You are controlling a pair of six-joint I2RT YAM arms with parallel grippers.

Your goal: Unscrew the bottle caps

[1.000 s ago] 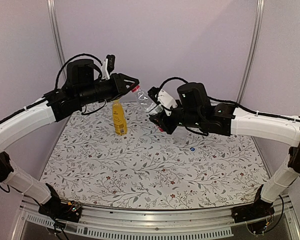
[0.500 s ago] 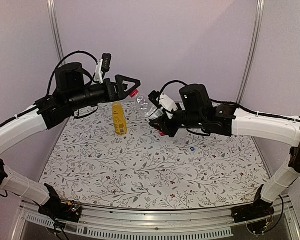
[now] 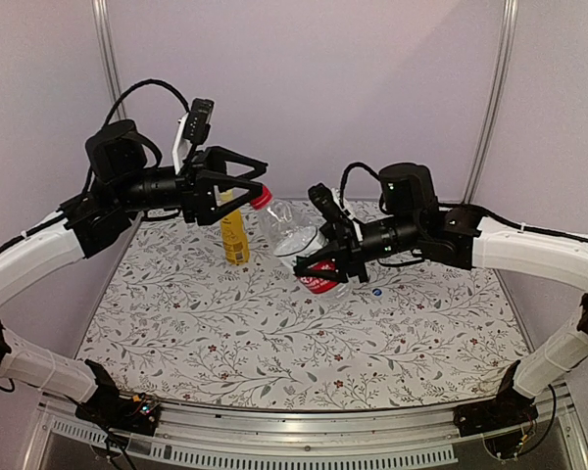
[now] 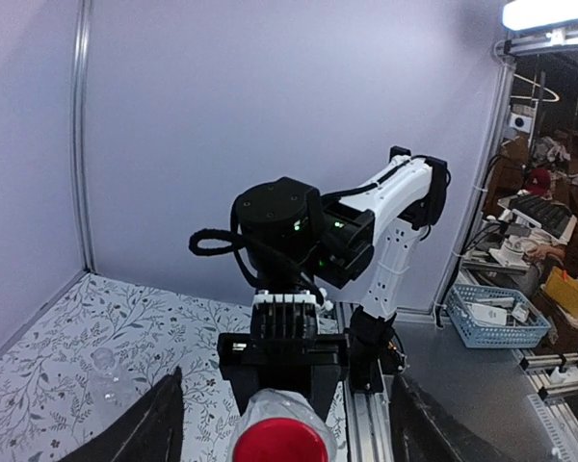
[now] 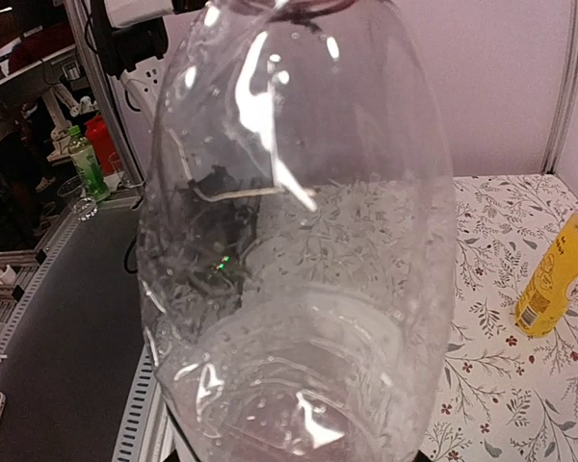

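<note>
My right gripper [image 3: 323, 253] is shut on the lower body of a clear bottle [image 3: 292, 235] with a red label [image 3: 320, 280], holding it tilted above the table. This bottle fills the right wrist view [image 5: 299, 241]. Its red cap [image 3: 262, 198] points up and left. My left gripper [image 3: 258, 180] is open, its fingers [image 4: 149, 423] standing wide on either side of the red cap [image 4: 279, 448] without touching it. A bottle of yellow liquid [image 3: 235, 237] stands upright behind, its top hidden by the left fingers. A small blue cap [image 3: 376, 291] lies loose on the table.
The table has a floral cloth [image 3: 274, 333] and lilac walls on three sides. The yellow bottle [image 5: 559, 274] stands to the left of the held bottle. A small clear container [image 4: 106, 371] stands on the cloth near the right arm. Both arm bases sit at the near edge.
The left gripper has let go of the red cap and opened. The right arm has swung the bottle down and toward the front, its red label now facing the camera.
</note>
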